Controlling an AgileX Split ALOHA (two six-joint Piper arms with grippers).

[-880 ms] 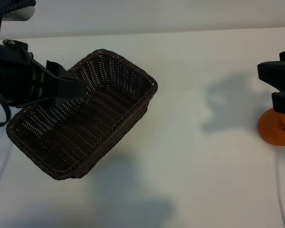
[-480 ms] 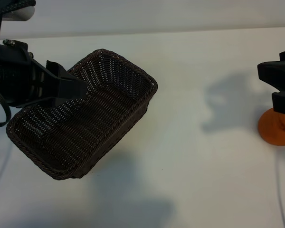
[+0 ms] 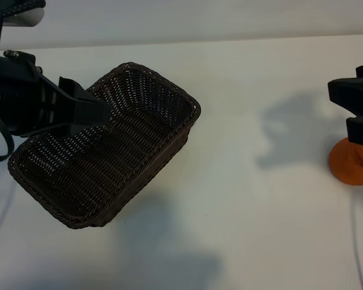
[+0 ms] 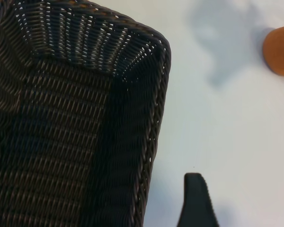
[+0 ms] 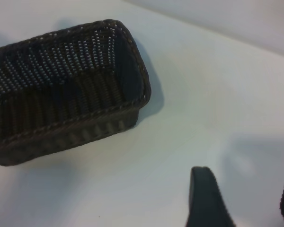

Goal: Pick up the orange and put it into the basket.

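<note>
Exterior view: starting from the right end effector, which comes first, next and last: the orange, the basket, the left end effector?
1. Orange: right beside the right end effector, at the table's right edge.
2. Basket: far across the table, on the left half.
3. Left end effector: farthest, over the basket's far-left side.

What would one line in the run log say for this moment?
orange: on table, under right gripper, not held | basket: empty | left gripper: open over basket

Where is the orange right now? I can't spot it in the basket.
In the exterior view the orange sits on the table at the far right edge, just under the right gripper, far from the basket.
</note>
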